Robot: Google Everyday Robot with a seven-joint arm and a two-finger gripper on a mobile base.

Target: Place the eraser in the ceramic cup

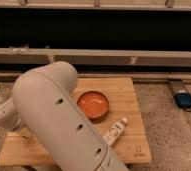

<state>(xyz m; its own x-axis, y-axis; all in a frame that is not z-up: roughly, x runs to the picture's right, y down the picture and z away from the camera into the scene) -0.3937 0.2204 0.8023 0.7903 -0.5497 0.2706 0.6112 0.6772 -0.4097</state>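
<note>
Because the robot's bulky white arm (59, 117) fills the near left of the view, the gripper lies hidden behind it, and its state cannot be told. The eraser and the ceramic cup are also out of sight. On the wooden board (126, 89), an orange bowl (93, 104) sits right of the arm, with a small white bottle (115, 132) lying nearer.

A thick white robot arm (59, 120) fills the foreground. Its rounded elbow sits left of centre, and the long link runs down toward 5 o'clock. A second white segment (0, 112) juts out at 9 o'clock. The gripper is not in view.
</note>
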